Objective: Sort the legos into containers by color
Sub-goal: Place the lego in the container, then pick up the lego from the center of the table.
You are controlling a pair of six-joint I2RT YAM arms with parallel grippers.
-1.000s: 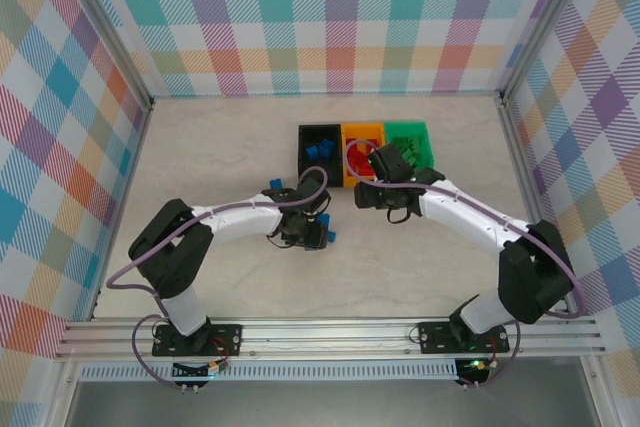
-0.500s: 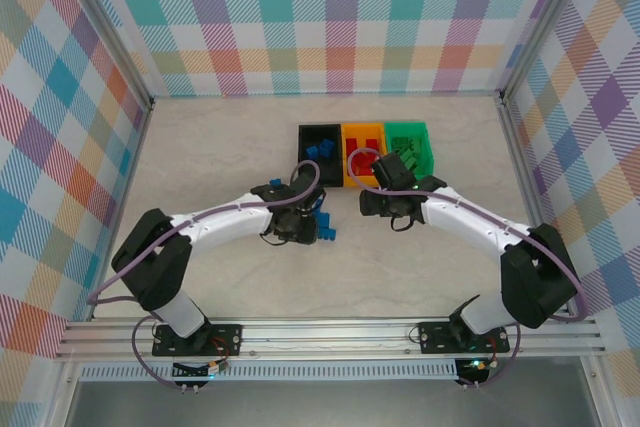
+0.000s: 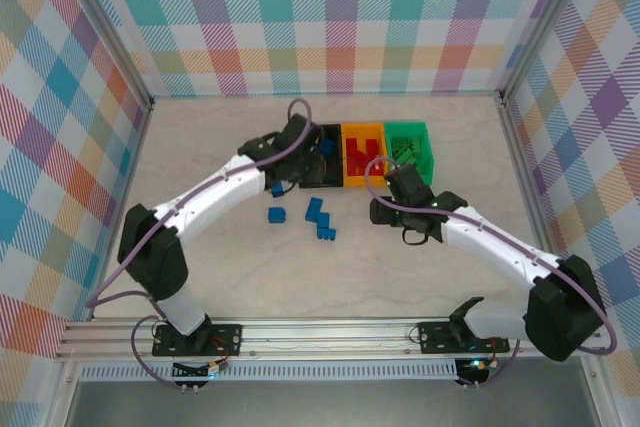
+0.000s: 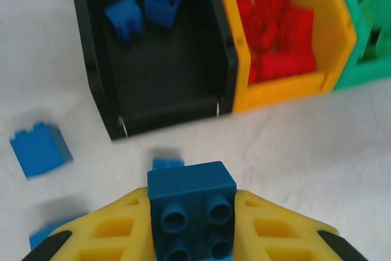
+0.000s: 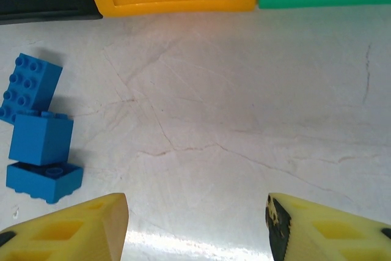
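Note:
My left gripper [image 4: 192, 215] is shut on a dark blue square lego [image 4: 192, 187], studs toward the camera, raised just before the near wall of the black container [image 4: 91, 71]. Two blue legos [image 4: 124, 18] lie inside that container. The orange container [image 4: 287, 87] holds several red legos [image 4: 275, 35], and the green container [image 4: 366, 59] stands to its right. From above, the left gripper [image 3: 302, 172] is at the black container [image 3: 303, 137]. My right gripper [image 5: 198, 224] stands open over bare table, nothing between its fingers. Three blue legos [image 5: 41, 139] lie to its left.
Loose blue legos lie on the table in front of the containers [image 3: 277, 215], [image 3: 277, 189], [image 3: 320, 217]. Aluminium posts and checked walls close in the table on three sides. The right arm [image 3: 480, 242] reaches in from the near right.
The left gripper closed on the blue lego, lifted it from the table and carried it back toward the black container. The right gripper drew back slightly from the containers, still open.

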